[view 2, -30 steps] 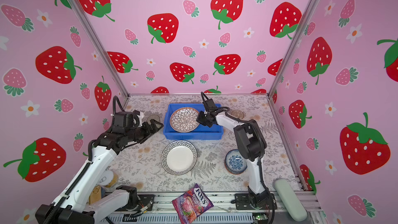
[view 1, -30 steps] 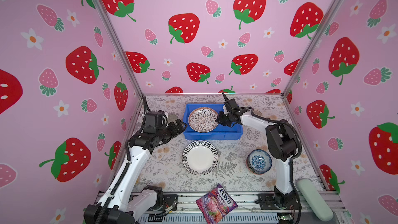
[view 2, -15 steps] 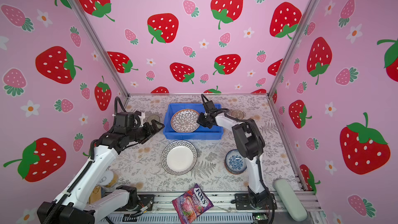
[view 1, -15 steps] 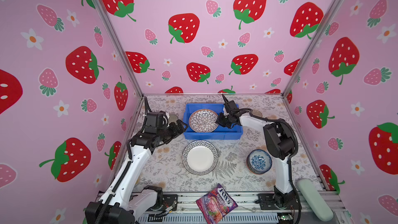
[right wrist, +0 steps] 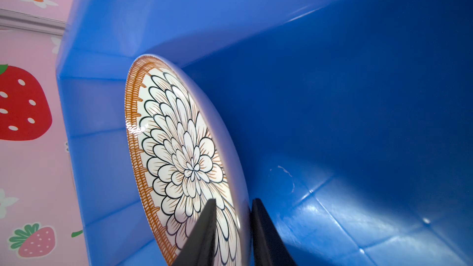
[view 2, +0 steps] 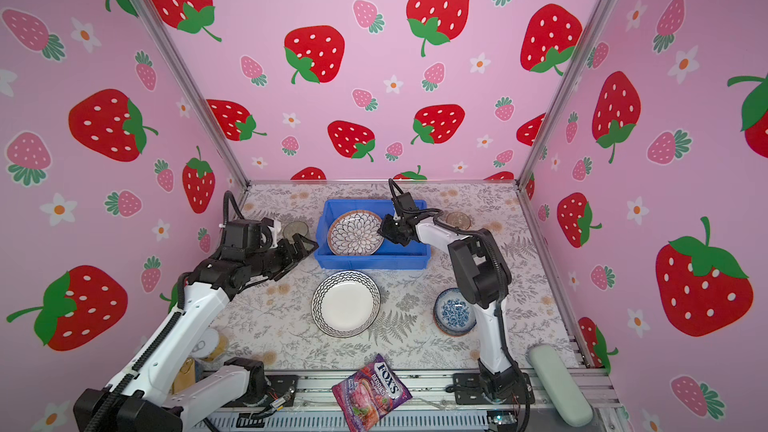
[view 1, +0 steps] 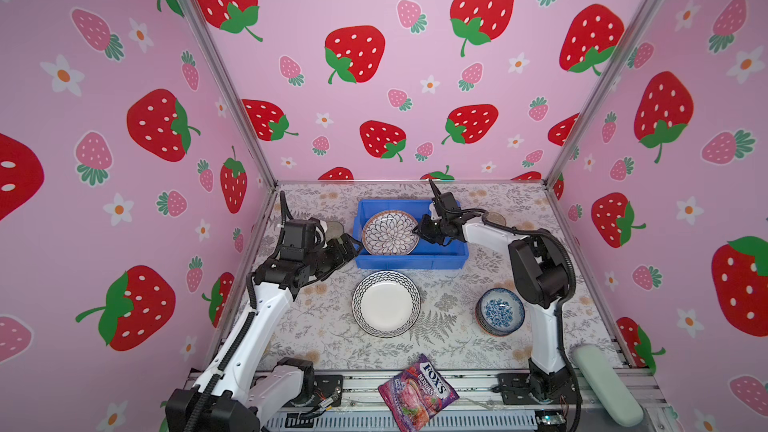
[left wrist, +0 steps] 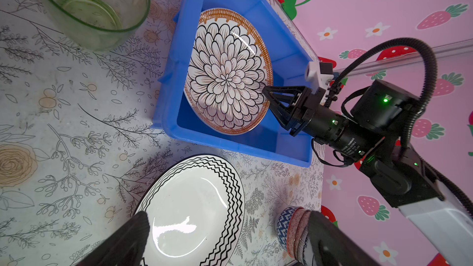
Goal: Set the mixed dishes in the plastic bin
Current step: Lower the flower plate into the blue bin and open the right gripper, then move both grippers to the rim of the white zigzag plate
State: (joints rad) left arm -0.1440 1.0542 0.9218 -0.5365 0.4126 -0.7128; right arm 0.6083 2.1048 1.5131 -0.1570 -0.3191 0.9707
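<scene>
Though unclear from above, right wrist shows claw straddling plate.

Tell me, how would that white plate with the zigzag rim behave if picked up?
The zigzag plate looks glazed, with bright glare spots, so probably slippery. It seems rigid ceramic: likely heavy for its size and breakable. Lying flat on the table, it shouldn't roll.
</scene>
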